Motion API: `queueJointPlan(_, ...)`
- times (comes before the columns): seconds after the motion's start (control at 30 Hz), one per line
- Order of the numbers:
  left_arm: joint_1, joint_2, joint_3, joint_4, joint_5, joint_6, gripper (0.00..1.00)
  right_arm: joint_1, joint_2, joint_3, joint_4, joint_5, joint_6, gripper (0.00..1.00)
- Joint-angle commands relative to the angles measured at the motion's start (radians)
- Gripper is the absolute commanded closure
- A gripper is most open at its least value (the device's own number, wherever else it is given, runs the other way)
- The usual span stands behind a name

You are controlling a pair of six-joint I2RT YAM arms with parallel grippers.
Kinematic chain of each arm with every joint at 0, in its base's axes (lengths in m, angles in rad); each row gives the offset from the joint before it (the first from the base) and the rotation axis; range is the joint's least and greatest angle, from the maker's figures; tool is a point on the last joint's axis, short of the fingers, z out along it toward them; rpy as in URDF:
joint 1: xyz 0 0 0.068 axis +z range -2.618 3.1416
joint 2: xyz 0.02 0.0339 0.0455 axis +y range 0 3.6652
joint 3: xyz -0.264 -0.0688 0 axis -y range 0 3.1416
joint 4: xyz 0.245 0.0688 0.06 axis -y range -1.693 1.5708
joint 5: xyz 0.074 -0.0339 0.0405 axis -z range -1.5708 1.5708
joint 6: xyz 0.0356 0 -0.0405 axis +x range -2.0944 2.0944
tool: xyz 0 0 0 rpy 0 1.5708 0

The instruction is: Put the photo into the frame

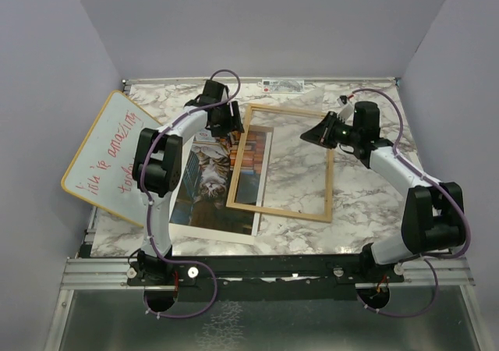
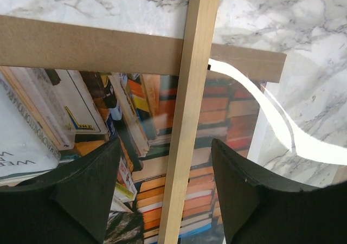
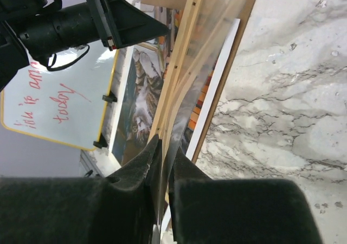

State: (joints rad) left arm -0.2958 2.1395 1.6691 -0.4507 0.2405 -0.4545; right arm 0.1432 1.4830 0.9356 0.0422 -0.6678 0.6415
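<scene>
The photo (image 1: 204, 183) lies face up left of centre, the cat and books showing. The frame (image 1: 277, 208) lies partly over the photo's right part, with its left rail across the print. My left gripper (image 1: 230, 121) is open. In its wrist view the fingers straddle the left rail (image 2: 190, 92) above the photo (image 2: 233, 108) without touching it. My right gripper (image 1: 312, 135) is shut on a thin clear pane, held above the frame. In its wrist view (image 3: 165, 146) the jaws pinch only the clear pane, and the wood rail and the photo (image 3: 142, 92) show beyond.
A brown backing board (image 2: 81, 46) lies under the photo's far end and also shows in the right wrist view (image 3: 246, 16). A whiteboard (image 1: 113, 156) with red handwriting leans at the left wall. Grey walls enclose the marble table (image 1: 366, 210).
</scene>
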Motion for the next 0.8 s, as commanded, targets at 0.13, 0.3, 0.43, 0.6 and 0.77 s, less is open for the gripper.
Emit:
queueJointPlan(0.13, 0.003, 0.028, -0.026, 0.016, 0.048, -0.007, 0.32, 0.006, 0.046, -0.009, -0.036, 0.027, -0.003, 0.64)
queueJointPlan(0.3, 0.003, 0.034, -0.028, 0.019, 0.038, -0.006, 0.35, 0.006, 0.090, 0.000, -0.068, 0.047, 0.023, 0.53)
queueJointPlan(0.43, 0.003, 0.041, -0.027, 0.021, 0.033, -0.003, 0.35, 0.006, 0.111, -0.001, -0.065, 0.068, 0.044, 0.45)
queueJointPlan(0.6, 0.003, 0.048, -0.022, 0.024, 0.034, -0.003, 0.38, 0.005, 0.149, 0.003, -0.051, 0.052, 0.069, 0.55)
queueJointPlan(0.77, 0.003, 0.053, -0.010, 0.024, 0.036, -0.006, 0.41, 0.005, 0.144, -0.010, 0.000, 0.030, 0.074, 0.91)
